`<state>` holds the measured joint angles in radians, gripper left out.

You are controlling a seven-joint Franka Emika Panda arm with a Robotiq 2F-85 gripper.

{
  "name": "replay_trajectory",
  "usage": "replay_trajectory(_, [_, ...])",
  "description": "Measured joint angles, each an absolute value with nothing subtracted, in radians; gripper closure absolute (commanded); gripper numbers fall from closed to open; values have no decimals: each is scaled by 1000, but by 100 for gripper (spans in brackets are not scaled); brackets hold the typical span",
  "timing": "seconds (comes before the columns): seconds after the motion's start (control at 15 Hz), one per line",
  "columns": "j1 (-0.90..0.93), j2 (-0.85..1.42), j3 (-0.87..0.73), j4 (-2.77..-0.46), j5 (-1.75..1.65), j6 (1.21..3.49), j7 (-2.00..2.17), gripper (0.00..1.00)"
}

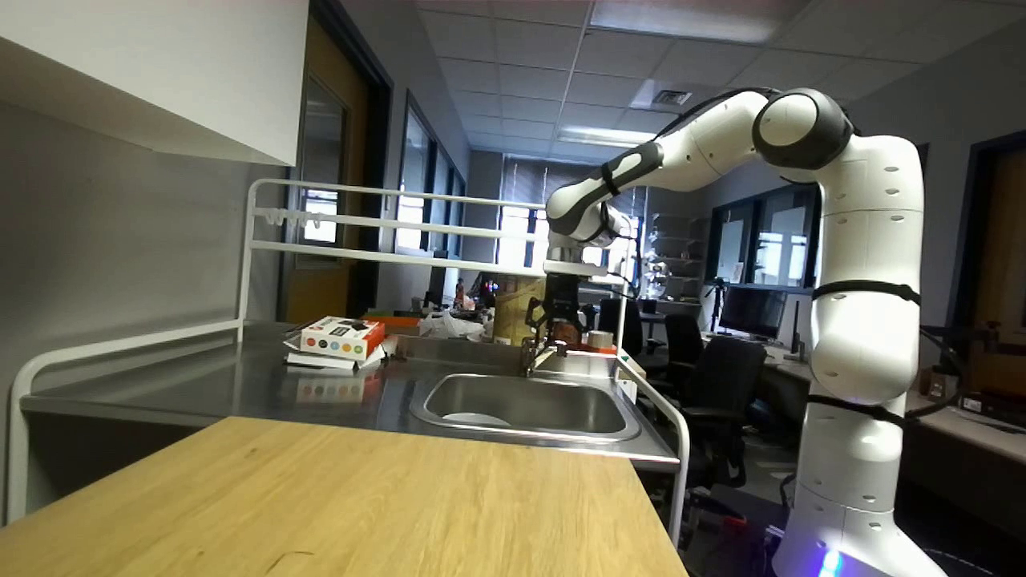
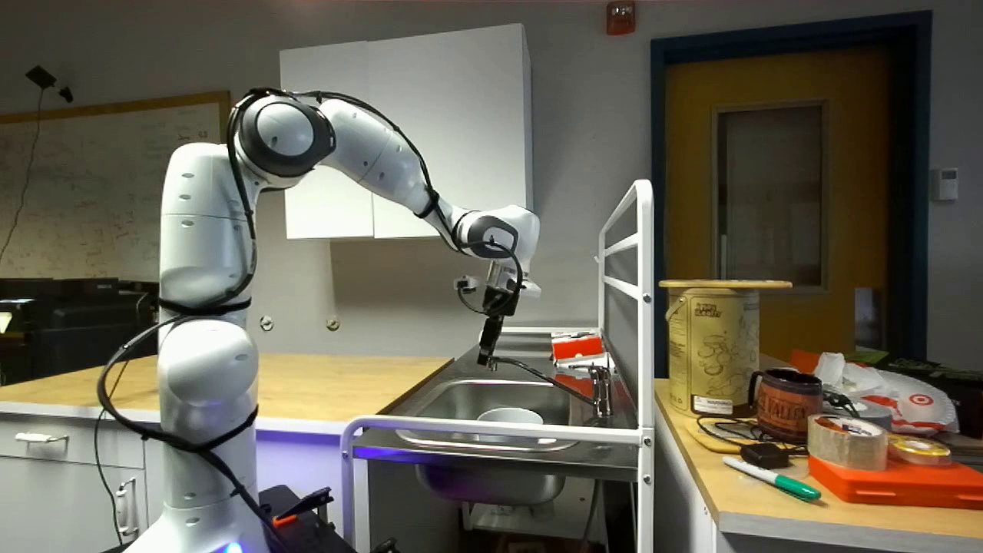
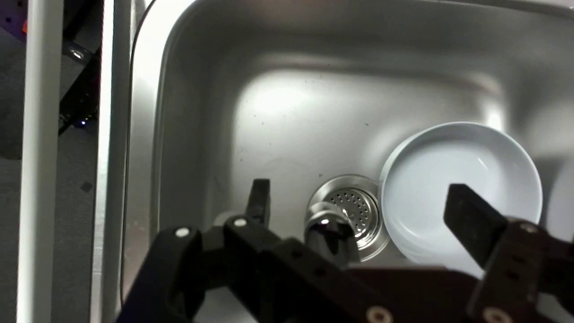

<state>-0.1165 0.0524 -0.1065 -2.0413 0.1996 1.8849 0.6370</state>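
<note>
The robot's gripper (image 3: 358, 197) hangs above the stainless-steel sink (image 3: 287, 134), fingers spread wide, as the faucet (image 2: 601, 390), mounted at the sink's rim, stretches its tip just beside them; contact is unclear. In the sink, a white bowl (image 3: 457, 170) sits next to the drain strainer (image 3: 350, 202). A white metal rail (image 3: 40, 157) runs along the sink's side; a red-and-white box (image 1: 341, 336) rests on the steel counter (image 1: 200, 381) near it.

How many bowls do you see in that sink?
1 for sure: a bowl by the drain. A pale patch at the wrist view's right edge may be another or a reflection; the pincer hides part of the sink.
</note>
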Motion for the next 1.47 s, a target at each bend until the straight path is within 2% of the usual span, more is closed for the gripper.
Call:
replay_trajectory(0.2, [-120, 79, -118, -2041, 200, 1885, 647, 0])
replay_trajectory(0.27, [-120, 89, -122, -2041, 200, 1885, 649, 25])
replay_trajectory(0.33, [-120, 98, -125, -2040, 200, 1885, 650, 26])
replay_trajectory(0.4, [-120, 108, -126, -2039, 199, 1885, 653, 31])
replay_trajectory(0.67, [-113, 139, -126, -2033, 189, 1886, 673, 65])
replay_trajectory(0.93, [-101, 148, -126, -2025, 180, 1884, 685, 93])
replay_trajectory(1.13, [-96, 148, -126, -2019, 173, 1883, 690, 99])
replay_trajectory(1.2, [-94, 148, -126, -2017, 170, 1882, 692, 95])
replay_trajectory(1.47, [-86, 150, -126, -2007, 156, 1880, 702, 95])
